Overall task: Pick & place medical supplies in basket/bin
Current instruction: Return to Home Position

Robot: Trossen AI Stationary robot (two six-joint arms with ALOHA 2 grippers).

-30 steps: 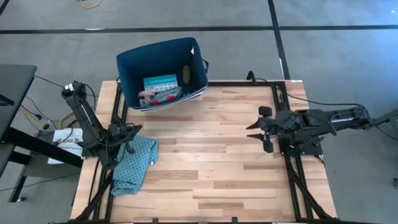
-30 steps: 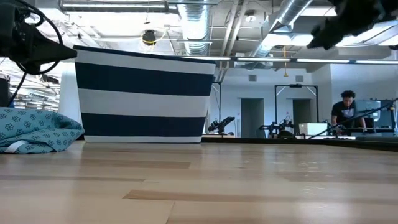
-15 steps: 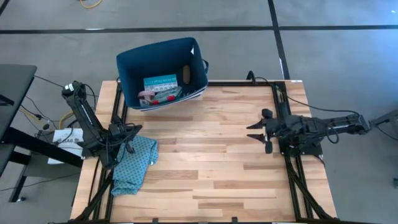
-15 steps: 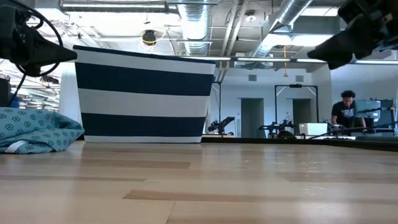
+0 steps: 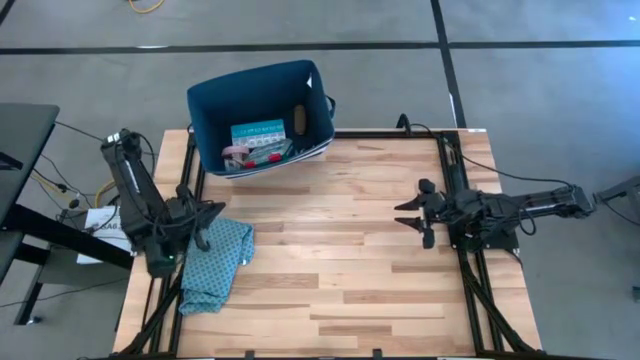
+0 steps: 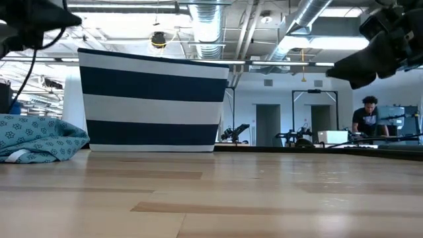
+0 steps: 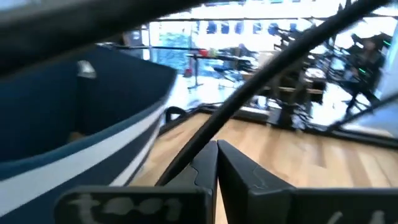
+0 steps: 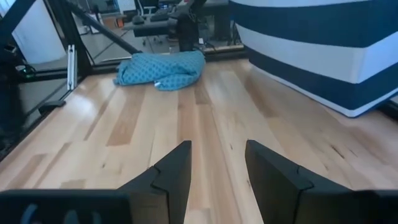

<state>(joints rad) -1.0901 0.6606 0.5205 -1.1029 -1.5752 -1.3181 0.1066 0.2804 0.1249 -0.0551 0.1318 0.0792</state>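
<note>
The dark navy bin point(image 5: 212, 105) stands at the table's far left, striped navy and white on the outside in the low view point(image 6: 152, 99). Inside it lie a teal-red-white flat box point(image 5: 257, 133), a pink roll point(image 5: 234, 152) and other small items I cannot tell apart. My left gripper point(image 5: 207, 214) hovers shut near the table's left edge, over the teal cloth's far end, its fingers closed together in its wrist view point(image 7: 216, 163). My right gripper point(image 5: 408, 212) is open above the table's right side and holds nothing point(image 8: 217, 163).
A crumpled teal patterned cloth point(image 5: 215, 262) lies on the table's near left, also seen in the low view point(image 6: 39, 137) and the right wrist view point(image 8: 163, 68). Bare wood spans the table's middle. A person stands far back in the room point(image 6: 367, 116).
My left gripper has risen above the cloth, staying shut. My right arm has stretched out flatter and its gripper has sunk lower over the table's right side. The bin, its contents and the cloth have stayed in place.
</note>
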